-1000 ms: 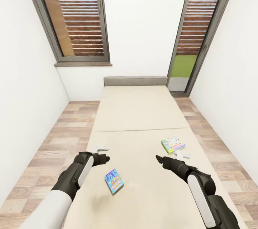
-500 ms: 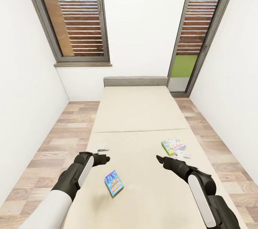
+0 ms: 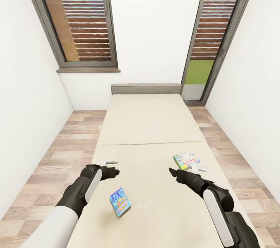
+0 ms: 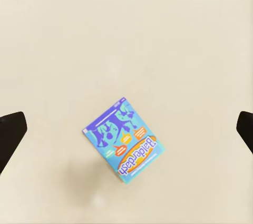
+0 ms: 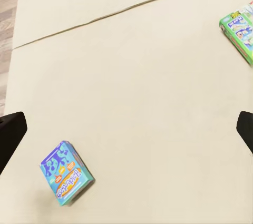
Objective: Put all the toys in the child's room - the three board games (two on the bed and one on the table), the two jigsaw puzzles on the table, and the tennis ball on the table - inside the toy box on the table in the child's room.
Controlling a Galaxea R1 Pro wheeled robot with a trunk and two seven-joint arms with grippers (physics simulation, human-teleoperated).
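You're looking down the bed (image 3: 149, 123) with both arms out over the beige mattress. Your left gripper (image 3: 111, 166) hangs at about 8 o'clock from the middle of the head view, your right gripper (image 3: 186, 169) at about 4 o'clock, and neither one touches anything. In each wrist view the two dark fingertips (image 4: 11, 129) sit at opposite edges with a wide gap between them, so both grippers are spread wide and hold nothing.

The blue board game (image 3: 119, 201) lies flat on the mattress at about 6 o'clock in the head view, just below and a touch right of your left gripper, turned at an angle to the bed's edges. The left wrist camera looks straight down on it (image 4: 124, 139): blue top, orange oval logo, between the two fingertips but apart from both. The right wrist camera catches it too (image 5: 66, 172), off to one side.

The green-edged board game (image 3: 186, 159) lies near the bed's right side, at about 4 o'clock, just above your right gripper and close beside it; whether they touch I can't tell. Its corner shows in the right wrist view (image 5: 240, 30).

Grey headboard (image 3: 146, 88) at 12 o'clock, tall windows (image 3: 77, 18) at 11 and 1, wood floor (image 3: 54, 154) on both sides.
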